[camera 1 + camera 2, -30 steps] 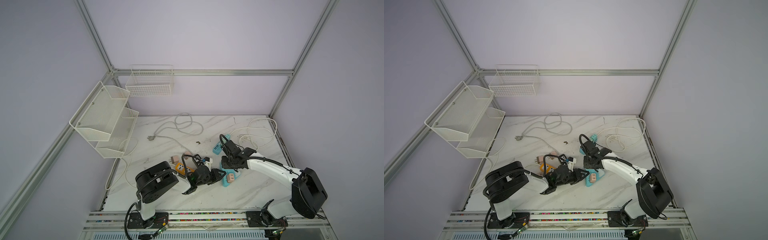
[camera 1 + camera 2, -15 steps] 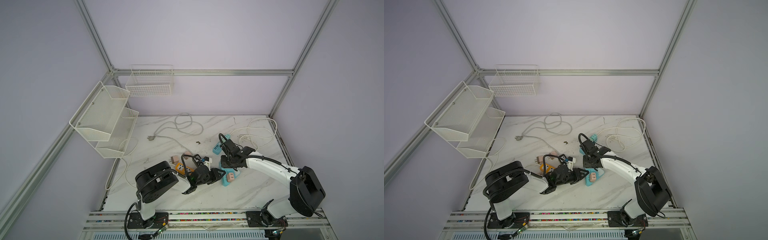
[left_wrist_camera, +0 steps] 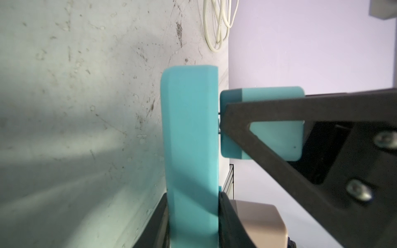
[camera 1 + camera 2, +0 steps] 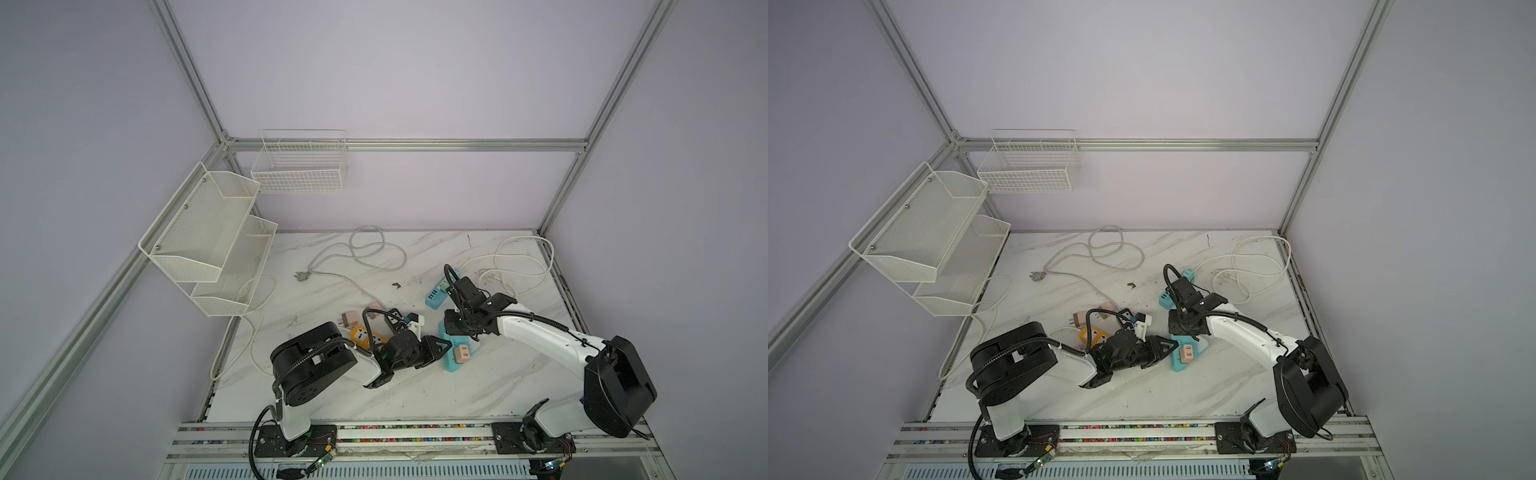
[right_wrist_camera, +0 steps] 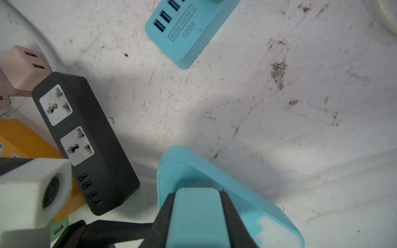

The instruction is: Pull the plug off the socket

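A teal socket strip point(image 4: 451, 366) point(image 4: 1177, 365) lies at the table's middle front. My left gripper point(image 3: 193, 214) point(image 4: 440, 347) is shut on its edge, one finger on each flat side. A teal plug point(image 5: 197, 214) point(image 3: 268, 94) stands in the strip point(image 3: 191, 128) point(image 5: 247, 197), and my right gripper point(image 5: 197, 206) point(image 4: 455, 330) is shut on it from above. In the left wrist view a thin gap with metal prongs shows between plug and strip face. A beige plug point(image 4: 461, 354) point(image 3: 257, 219) also sits in the strip. The right gripper hides the teal plug in both top views.
A black power strip point(image 5: 86, 139), an orange strip point(image 5: 19, 139), a white cube adapter point(image 5: 32, 189) and a pink charger point(image 5: 21, 64) crowd the left gripper's side. Another blue strip point(image 5: 184, 28) point(image 4: 436, 297) lies behind. White cables point(image 4: 519, 266) coil at the back right.
The right arm has shifted very slightly. Both grippers have stayed shut on the same things, and the strip has not visibly moved.
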Available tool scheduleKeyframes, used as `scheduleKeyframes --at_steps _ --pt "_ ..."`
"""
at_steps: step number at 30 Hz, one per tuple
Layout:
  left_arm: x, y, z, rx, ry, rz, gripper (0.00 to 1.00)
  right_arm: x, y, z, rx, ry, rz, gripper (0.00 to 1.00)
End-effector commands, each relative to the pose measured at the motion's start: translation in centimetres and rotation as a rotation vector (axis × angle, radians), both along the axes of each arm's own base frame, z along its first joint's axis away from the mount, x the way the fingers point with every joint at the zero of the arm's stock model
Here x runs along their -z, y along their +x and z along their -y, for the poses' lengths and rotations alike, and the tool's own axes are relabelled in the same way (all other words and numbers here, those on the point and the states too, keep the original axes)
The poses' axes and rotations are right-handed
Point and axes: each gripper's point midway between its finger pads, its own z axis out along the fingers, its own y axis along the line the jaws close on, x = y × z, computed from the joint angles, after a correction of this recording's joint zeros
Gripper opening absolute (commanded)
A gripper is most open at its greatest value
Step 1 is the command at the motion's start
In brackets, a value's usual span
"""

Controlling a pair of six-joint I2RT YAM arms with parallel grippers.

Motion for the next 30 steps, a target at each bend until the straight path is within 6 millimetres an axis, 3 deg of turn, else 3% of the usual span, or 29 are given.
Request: scheduleKeyframes --at_steps 1,3,8,10,15,19,24,30 --pt "3.3 -2.4 -0.9 0.077 0.091 -0.057 0.00 -2.5 2.3 -0.2 0.030 0.079 0.117 0.04" --pt "3.2 -2.4 -0.9 0.078 0.088 -0.057 0.00 -2.6 2.4 -0.3 0.030 0.081 0.118 0.04" --pt "3.2 -2.3 -0.7 0.082 0.088 -0.056 0.00 -3.2 1.7 -3.0 -0.027 0.102 0.127 0.00" --pt "3.2 -2.4 -0.6 0.084 0.087 -0.056 0.00 -2.8 1.5 -2.7 -0.021 0.092 0.118 0.00" --pt "3.3 -2.4 -0.7 0.086 0.089 -0.059 0.00 -2.4 2.2 0.1 0.047 0.067 0.118 0.00" --pt "3.3 -2.4 -0.6 0.089 0.087 -0.058 0.00 -3.2 2.5 -0.8 0.009 0.083 0.125 0.00" --pt "3.1 -2.4 -0.6 0.088 0.082 -0.055 0.00 -2.8 1.8 -2.3 -0.038 0.024 0.113 0.00" --pt "3.2 -2.5 -0.6 0.093 0.083 -0.059 0.00 -3.2 2.3 0.4 0.016 0.058 0.128 0.00"
